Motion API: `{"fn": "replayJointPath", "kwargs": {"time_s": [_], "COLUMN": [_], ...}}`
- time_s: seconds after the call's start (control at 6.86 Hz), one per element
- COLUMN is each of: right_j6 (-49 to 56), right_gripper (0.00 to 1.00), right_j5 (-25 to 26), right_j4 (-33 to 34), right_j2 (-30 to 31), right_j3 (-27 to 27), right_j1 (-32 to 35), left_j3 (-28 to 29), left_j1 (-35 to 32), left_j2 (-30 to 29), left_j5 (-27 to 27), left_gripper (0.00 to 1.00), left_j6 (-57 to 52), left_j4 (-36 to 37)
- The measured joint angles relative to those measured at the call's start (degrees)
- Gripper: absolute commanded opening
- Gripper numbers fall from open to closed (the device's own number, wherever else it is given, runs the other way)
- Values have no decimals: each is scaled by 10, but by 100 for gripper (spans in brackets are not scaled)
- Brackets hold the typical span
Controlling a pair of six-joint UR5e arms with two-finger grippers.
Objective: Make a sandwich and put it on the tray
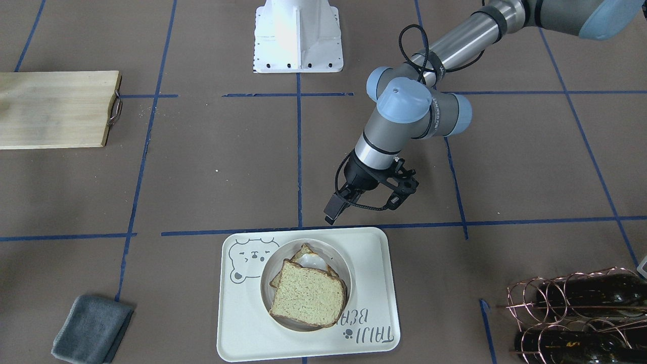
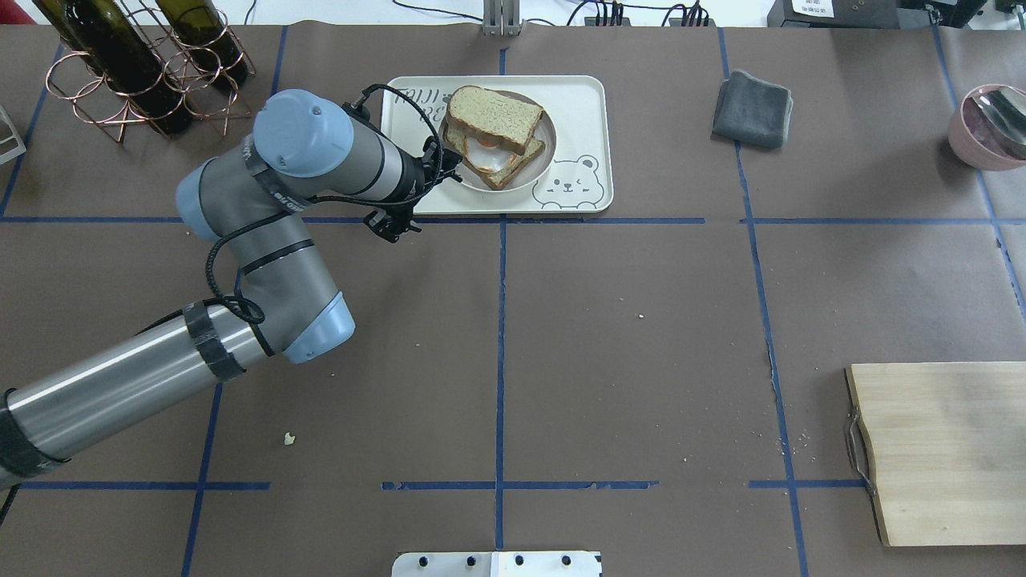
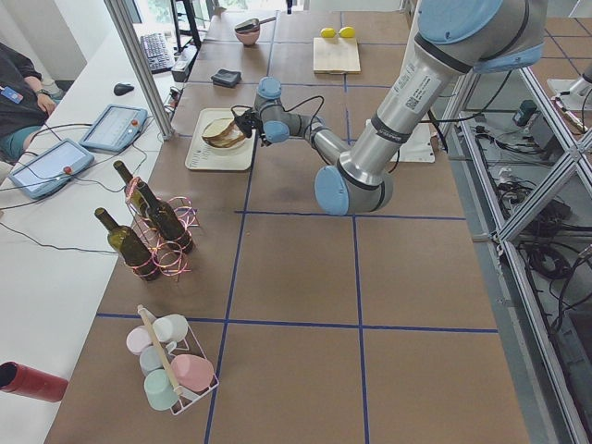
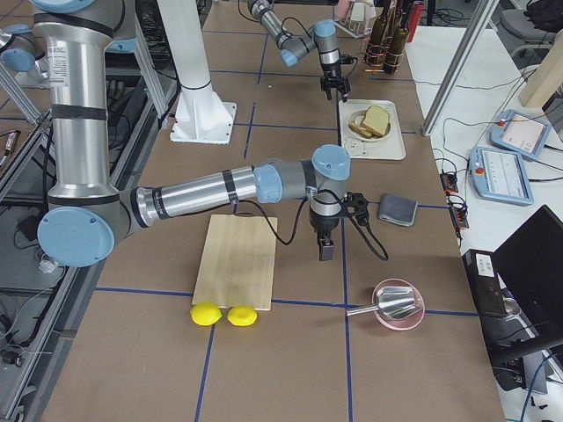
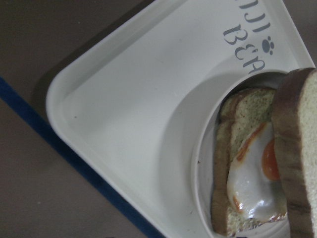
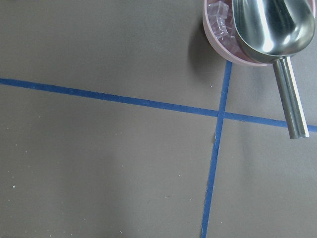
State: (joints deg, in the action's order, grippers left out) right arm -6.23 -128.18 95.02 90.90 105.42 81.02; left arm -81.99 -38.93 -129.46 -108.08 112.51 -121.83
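Observation:
The sandwich (image 1: 308, 296) is two bread slices with a fried egg (image 5: 252, 168) between them. It lies on a small round plate (image 1: 264, 288) on the cream bear tray (image 1: 242, 313). The sandwich also shows in the overhead view (image 2: 489, 116). My left gripper (image 1: 331, 215) hangs just above the tray's robot-side edge, close to the plate. It looks open and holds nothing; in the overhead view (image 2: 450, 167) it is over the tray's left part. My right gripper (image 4: 324, 251) shows only in the exterior right view, low over bare table, and I cannot tell whether it is open or shut.
A wooden cutting board (image 2: 946, 449) lies on the robot's right, with two lemons (image 4: 220, 315) beside it. A grey cloth (image 2: 753, 108) lies right of the tray. A pink bowl with a metal scoop (image 6: 267, 29) sits at the far right. A wire rack of bottles (image 2: 136, 72) stands left of the tray.

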Motion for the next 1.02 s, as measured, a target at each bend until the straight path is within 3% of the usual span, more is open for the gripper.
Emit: {"fn": "replayJointPath", "kwargs": {"time_s": [0.44, 1.02], "right_j6": [9, 59], "right_gripper": [100, 100], "right_j5": [-50, -68], "right_j4": [0, -2], "right_j2": [20, 39], "right_j3": [-35, -57], "right_j1": [50, 86], "left_j3": [-188, -266], "left_j1": [-38, -166], "left_j2": [106, 193], "left_j5": [-32, -79], "left_gripper": [100, 100], "left_j6": [-205, -509], "left_j4": [135, 275]}}
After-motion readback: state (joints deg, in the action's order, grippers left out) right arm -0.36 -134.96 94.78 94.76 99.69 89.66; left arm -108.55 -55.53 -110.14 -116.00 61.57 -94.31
